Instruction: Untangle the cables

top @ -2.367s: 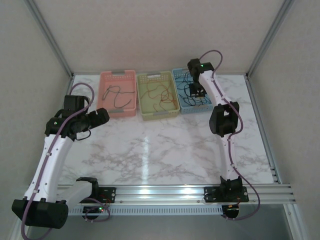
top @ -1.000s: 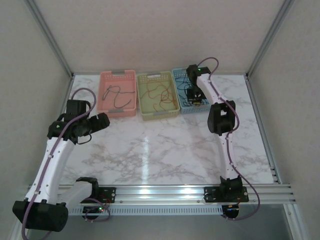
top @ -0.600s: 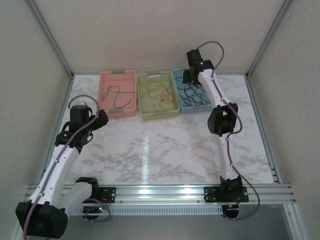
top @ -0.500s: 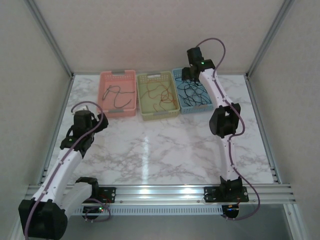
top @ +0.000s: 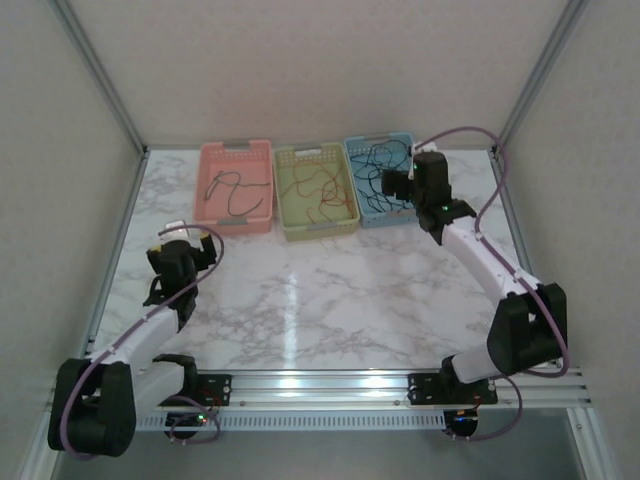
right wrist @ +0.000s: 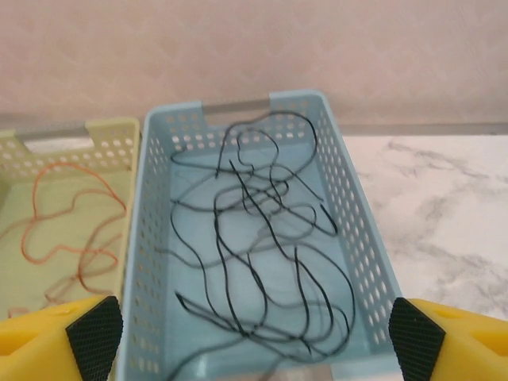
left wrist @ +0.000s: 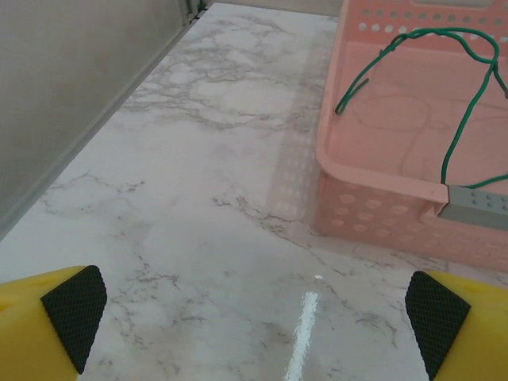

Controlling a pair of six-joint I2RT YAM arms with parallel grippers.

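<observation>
Three baskets stand in a row at the back of the table. The pink basket (top: 236, 147) (left wrist: 373, 178) holds a thin green cable (left wrist: 464, 119). An orange cable (top: 318, 190) (right wrist: 71, 230) lies in the yellow-green basket (top: 312, 152) (right wrist: 127, 139). Several curly black cables (top: 378, 165) (right wrist: 262, 238) lie loose in the blue basket (top: 372, 140) (right wrist: 361, 238). My left gripper (top: 190, 232) (left wrist: 254, 325) is open above bare marble, short of the pink basket's near left corner. My right gripper (top: 393, 185) (right wrist: 255, 337) is open over the blue basket's near end, with nothing between its fingers.
The grey side wall (left wrist: 79, 79) runs close along the left of my left gripper. Metal frame posts (top: 100, 80) stand at the back corners and a rail (top: 320, 380) crosses the near edge. Marble tabletop (top: 320, 290) stretches between the arms.
My right gripper opened and drew back from inside the blue basket, leaving the black cables there. The left arm folded back a little, and its gripper is open.
</observation>
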